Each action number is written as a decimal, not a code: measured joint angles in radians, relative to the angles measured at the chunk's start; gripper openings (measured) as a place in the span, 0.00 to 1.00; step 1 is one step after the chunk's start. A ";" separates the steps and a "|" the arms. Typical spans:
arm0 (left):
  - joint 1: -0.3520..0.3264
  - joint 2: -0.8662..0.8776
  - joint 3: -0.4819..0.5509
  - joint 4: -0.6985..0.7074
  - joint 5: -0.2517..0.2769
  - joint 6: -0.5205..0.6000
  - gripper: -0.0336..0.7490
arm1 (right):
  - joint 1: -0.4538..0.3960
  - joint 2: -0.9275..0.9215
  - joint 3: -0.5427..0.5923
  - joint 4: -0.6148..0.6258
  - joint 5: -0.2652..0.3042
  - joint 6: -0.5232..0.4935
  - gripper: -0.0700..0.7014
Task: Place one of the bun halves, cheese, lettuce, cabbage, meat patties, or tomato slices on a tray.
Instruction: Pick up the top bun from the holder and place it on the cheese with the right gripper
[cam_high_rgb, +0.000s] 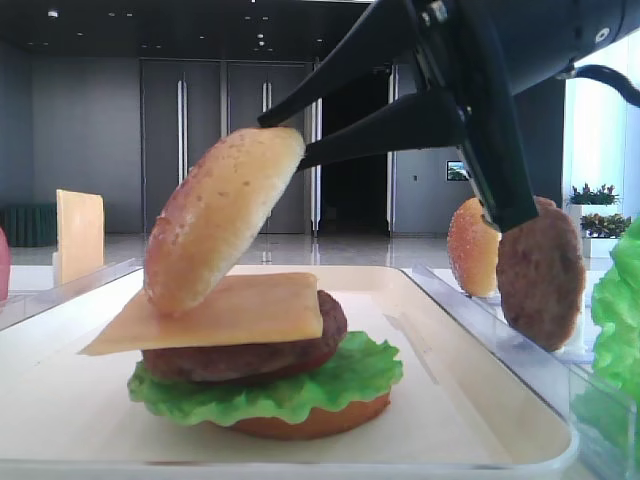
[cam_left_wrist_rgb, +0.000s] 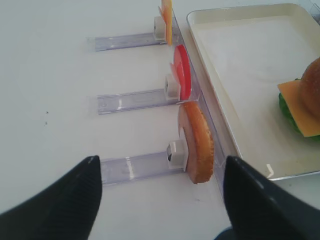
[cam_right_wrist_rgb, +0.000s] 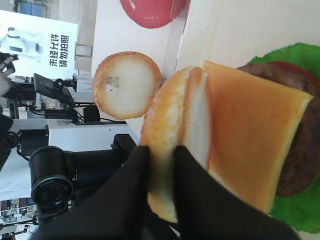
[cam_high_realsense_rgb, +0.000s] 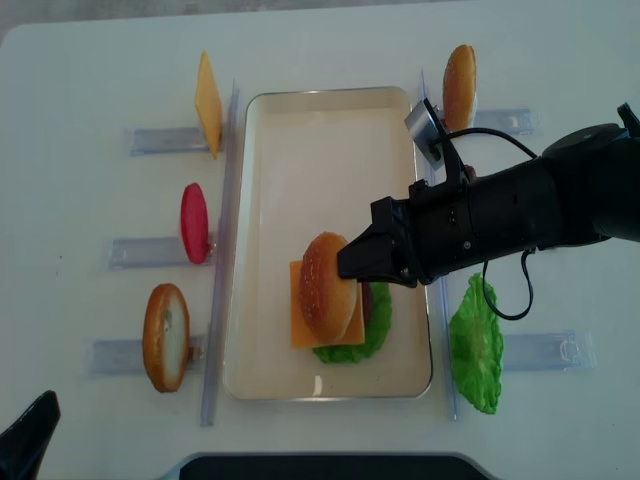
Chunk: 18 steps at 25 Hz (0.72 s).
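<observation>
White surface (cam_high_realsense_rgb: 80, 100), cream tray (cam_high_realsense_rgb: 330, 105) at centre, clear plastic holders (cam_high_realsense_rgb: 150, 140) along both sides (food pieces upright in them), loose lettuce (cam_high_realsense_rgb: 475, 345) right

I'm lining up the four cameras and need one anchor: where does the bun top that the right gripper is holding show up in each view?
Exterior high: bun top, left of centre, tilted, lower edge on the cheese.
Right wrist: centre, edge-on, between the black fingers.
Left wrist: far right edge, partly cut off.
Realsense: centre, over the stack.
Shared landmark: the cheese slice under it, inside the tray.
</observation>
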 joint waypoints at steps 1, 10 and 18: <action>0.000 0.000 0.000 0.000 0.000 0.000 0.78 | 0.000 0.000 0.000 -0.002 -0.001 0.000 0.32; 0.000 0.000 0.000 0.000 0.000 0.000 0.78 | 0.000 0.000 0.000 -0.063 -0.003 0.001 0.64; 0.000 0.000 0.000 0.000 0.000 0.000 0.78 | 0.000 0.000 0.000 -0.084 -0.060 0.038 0.79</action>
